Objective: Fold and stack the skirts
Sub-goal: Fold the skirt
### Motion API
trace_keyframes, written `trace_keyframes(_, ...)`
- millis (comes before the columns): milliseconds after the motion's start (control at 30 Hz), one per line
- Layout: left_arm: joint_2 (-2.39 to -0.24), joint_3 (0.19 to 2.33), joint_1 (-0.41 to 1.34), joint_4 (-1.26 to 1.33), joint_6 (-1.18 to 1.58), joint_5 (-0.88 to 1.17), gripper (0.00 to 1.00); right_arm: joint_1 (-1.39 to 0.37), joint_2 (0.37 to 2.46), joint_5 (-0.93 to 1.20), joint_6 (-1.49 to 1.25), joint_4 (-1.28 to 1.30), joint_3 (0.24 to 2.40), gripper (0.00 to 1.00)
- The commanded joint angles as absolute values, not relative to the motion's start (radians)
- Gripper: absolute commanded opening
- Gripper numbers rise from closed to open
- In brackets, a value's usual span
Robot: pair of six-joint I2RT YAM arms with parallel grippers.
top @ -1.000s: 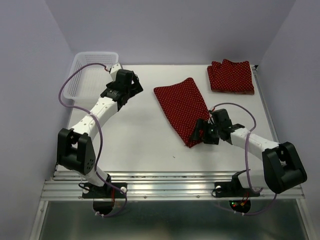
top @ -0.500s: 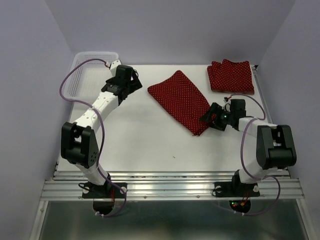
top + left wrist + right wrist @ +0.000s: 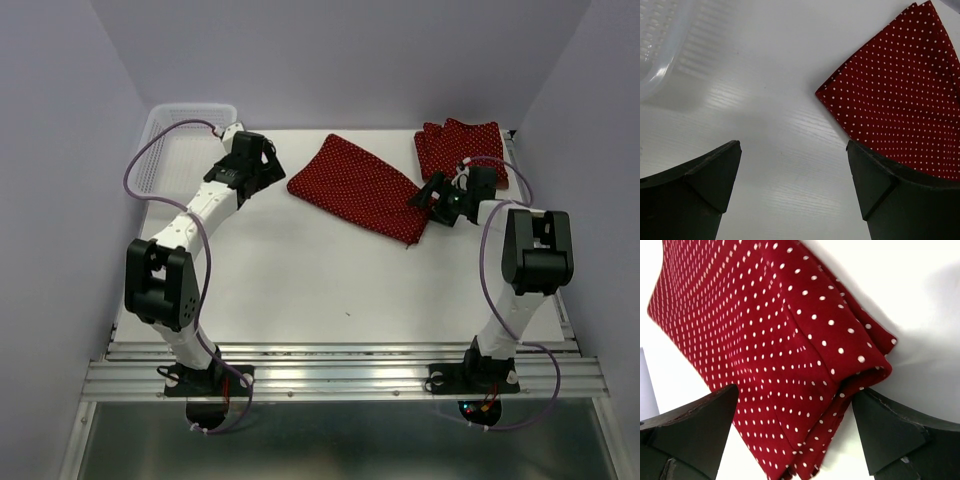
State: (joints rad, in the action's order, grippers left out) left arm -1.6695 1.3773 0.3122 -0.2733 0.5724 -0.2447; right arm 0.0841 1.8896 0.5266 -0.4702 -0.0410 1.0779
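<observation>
A folded dark red skirt with white dots (image 3: 358, 186) lies slantwise on the white table (image 3: 300, 270). My right gripper (image 3: 429, 196) is at its right end, jaws open and wide apart, with the bunched corner of the skirt (image 3: 805, 355) lying between the fingers. My left gripper (image 3: 264, 172) is open and empty over bare table, just left of the skirt's left corner (image 3: 900, 95). More folded dotted skirts (image 3: 462, 152) lie at the back right corner. No plaid skirt shows.
A white plastic lattice basket (image 3: 165, 140) stands at the back left corner, close behind the left arm; its wall shows in the left wrist view (image 3: 660, 45). The right table edge is close to the right arm.
My right gripper has moved back and right from the table's near middle. The skirt's near end swung with it, so the skirt now lies farther back. The left gripper shifted slightly back.
</observation>
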Motion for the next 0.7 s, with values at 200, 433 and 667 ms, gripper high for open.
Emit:
trace_keyframes(200, -1.781, 1.521, 0.311, -0.281, 0.502, -0.180, 0.99, 0.083, 2.083, 0.394, -0.354, 0.165, 1.359, 1.00)
trace_keyframes(433, -2.000, 1.704, 0.310, -0.313, 0.397, -0.107, 0.99, 0.006, 2.157, 0.330, -0.207, 0.322, 1.539, 1.00)
trace_keyframes(667, -2.166, 1.845, 0.310, -0.324, 0.341, 0.044, 0.99, -0.012, 2.155, 0.311, -0.213, 0.328, 1.514, 1.00)
